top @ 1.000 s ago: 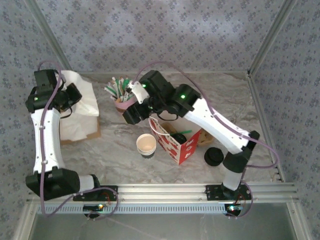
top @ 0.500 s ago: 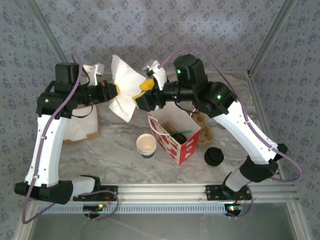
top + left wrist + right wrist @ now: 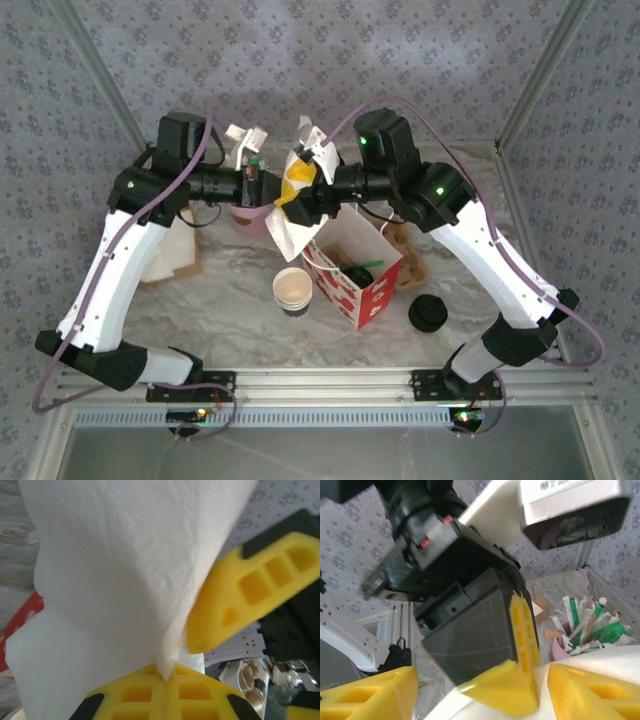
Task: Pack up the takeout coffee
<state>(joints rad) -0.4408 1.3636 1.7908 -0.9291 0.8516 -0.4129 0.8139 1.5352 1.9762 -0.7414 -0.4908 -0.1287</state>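
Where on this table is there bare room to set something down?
Bare marble between the napkin stack and the cup stack, and along the front rail. Crowded around the red carton, black lid and under the held napkin.

left gripper (image 3: 272,192): you see it clamped on the white napkin (image 3: 288,228), held in mid-air.
right gripper (image 3: 297,190): meets it at that napkin.
below them: red box (image 3: 345,292); cup stack (image 3: 292,290) just left; black lids (image 3: 428,313) right.
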